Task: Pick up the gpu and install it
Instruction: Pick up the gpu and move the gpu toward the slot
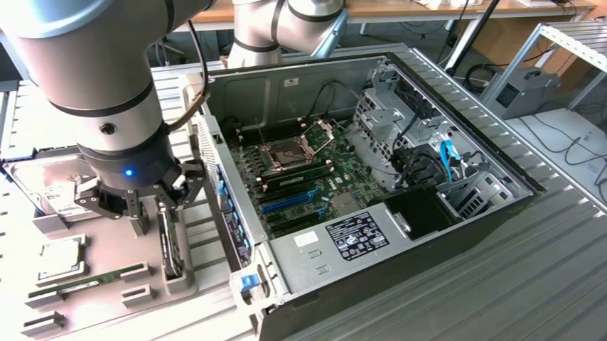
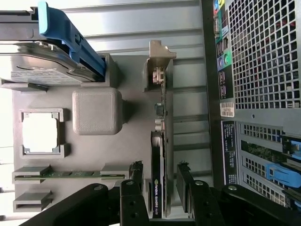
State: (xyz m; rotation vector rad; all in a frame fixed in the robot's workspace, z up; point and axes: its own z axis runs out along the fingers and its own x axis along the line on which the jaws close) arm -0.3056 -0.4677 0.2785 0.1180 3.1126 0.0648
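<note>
Two fingers [image 2: 136,173] of my gripper [image 1: 159,217] stand spread and empty either side of the gpu [image 1: 170,249], upright on edge in its gray holder [image 1: 182,275] at the exterior view's lower left, not yet grasped, lifted or seated in the open computer case [image 1: 399,185].

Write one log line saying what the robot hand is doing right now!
gripper: open, fingers either side of gpu | gpu: on edge in grey holder, not lifted | computer case: open, gpu not inside
</note>
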